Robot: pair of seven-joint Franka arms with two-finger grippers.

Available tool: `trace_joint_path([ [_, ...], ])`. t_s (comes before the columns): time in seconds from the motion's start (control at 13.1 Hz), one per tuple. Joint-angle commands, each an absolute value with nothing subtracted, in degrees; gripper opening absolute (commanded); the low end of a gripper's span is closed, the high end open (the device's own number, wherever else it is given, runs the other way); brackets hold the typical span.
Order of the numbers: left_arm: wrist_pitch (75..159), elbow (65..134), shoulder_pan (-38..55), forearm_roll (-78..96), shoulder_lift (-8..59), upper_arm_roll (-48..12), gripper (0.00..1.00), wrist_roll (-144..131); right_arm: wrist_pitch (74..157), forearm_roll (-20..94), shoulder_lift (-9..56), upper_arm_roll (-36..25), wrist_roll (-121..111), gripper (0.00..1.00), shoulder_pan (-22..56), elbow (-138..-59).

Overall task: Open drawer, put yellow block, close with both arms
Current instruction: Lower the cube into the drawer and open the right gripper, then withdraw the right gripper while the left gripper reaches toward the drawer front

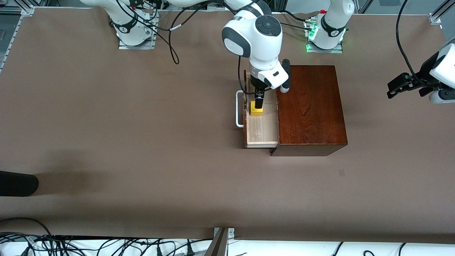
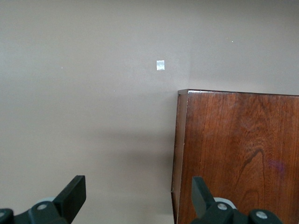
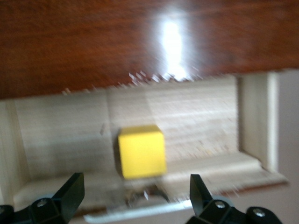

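The glossy mahogany box [image 1: 309, 106] stands mid-table with its drawer [image 1: 261, 129] pulled out toward the right arm's end, white bar handle [image 1: 239, 108] outermost. The yellow block [image 1: 256, 111] lies on the pale drawer floor. My right gripper [image 1: 259, 103] hangs just over it, open, holding nothing. In the right wrist view the yellow block [image 3: 141, 151] rests on the drawer floor [image 3: 201, 121] below the box top [image 3: 140, 42], apart from both fingers of the right gripper [image 3: 135, 186]. My left gripper [image 1: 390, 91] waits open over bare table at the left arm's end. The left gripper [image 2: 138, 186] is seen beside the box [image 2: 238, 154].
A black cable [image 1: 172, 49] trails on the table by the right arm's base. A black object [image 1: 17, 183] juts in at the right arm's end, near the front camera. A small white tape mark [image 2: 160, 65] lies on the table beside the box.
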State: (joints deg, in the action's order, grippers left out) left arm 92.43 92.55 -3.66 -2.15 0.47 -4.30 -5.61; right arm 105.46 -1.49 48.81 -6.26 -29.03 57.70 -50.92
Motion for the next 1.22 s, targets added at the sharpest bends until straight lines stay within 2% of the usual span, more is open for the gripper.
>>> trace_joint_path([
  [0.0,91.67,90.79,-3.08,-1.67,1.49,-4.04,1.00,-4.83,100.39,-1.85,45.18,-6.33,-28.39,1.00,55.12,-51.42],
  [0.61,91.84,90.79,-2.64,-1.50,1.85,-4.13,1.00,-5.88,97.82,-1.67,43.24,-8.00,-28.13,1.00,49.75,-52.03],
  [0.76,91.93,90.79,-2.72,-0.36,2.63,-4.13,1.00,-6.24,98.43,-0.45,42.63,-7.74,-28.12,1.00,45.99,-52.29],
  [1.14,91.93,88.25,-1.93,-0.09,5.01,-4.66,1.00,-6.07,98.88,2.71,32.55,-7.65,-25.33,1.00,34.74,-62.55],
])
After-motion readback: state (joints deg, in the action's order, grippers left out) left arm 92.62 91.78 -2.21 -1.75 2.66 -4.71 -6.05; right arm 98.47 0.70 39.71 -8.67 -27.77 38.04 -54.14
